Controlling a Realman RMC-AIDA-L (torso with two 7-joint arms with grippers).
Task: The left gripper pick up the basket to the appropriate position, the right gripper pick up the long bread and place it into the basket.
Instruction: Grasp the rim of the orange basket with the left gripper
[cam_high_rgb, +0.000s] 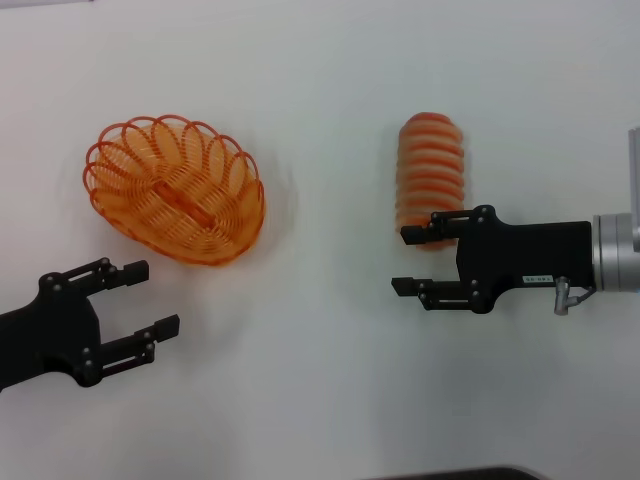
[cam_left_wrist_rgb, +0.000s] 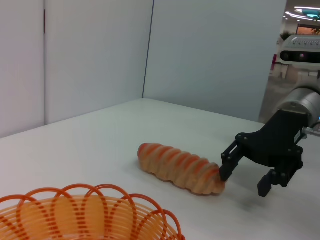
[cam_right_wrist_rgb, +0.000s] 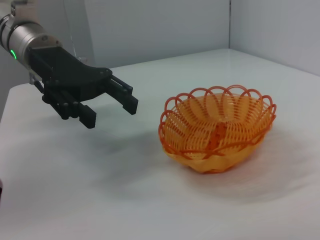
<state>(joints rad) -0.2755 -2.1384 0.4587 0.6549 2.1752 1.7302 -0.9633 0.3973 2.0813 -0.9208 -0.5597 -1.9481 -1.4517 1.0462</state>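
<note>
The orange wire basket (cam_high_rgb: 175, 190) stands on the white table at the left, with no bread in it. It also shows in the left wrist view (cam_left_wrist_rgb: 85, 215) and the right wrist view (cam_right_wrist_rgb: 217, 130). My left gripper (cam_high_rgb: 150, 297) is open and empty, a little nearer than the basket and apart from it; the right wrist view shows it too (cam_right_wrist_rgb: 111, 113). The striped long bread (cam_high_rgb: 430, 175) lies on the table at the right and also shows in the left wrist view (cam_left_wrist_rgb: 180, 167). My right gripper (cam_high_rgb: 405, 260) (cam_left_wrist_rgb: 243, 182) is open, with one finger at the bread's near end and nothing between its fingers.
The white table (cam_high_rgb: 320, 80) stretches all around both things. White walls stand behind the table (cam_left_wrist_rgb: 95, 55). A dark edge (cam_high_rgb: 450, 472) shows at the front of the head view.
</note>
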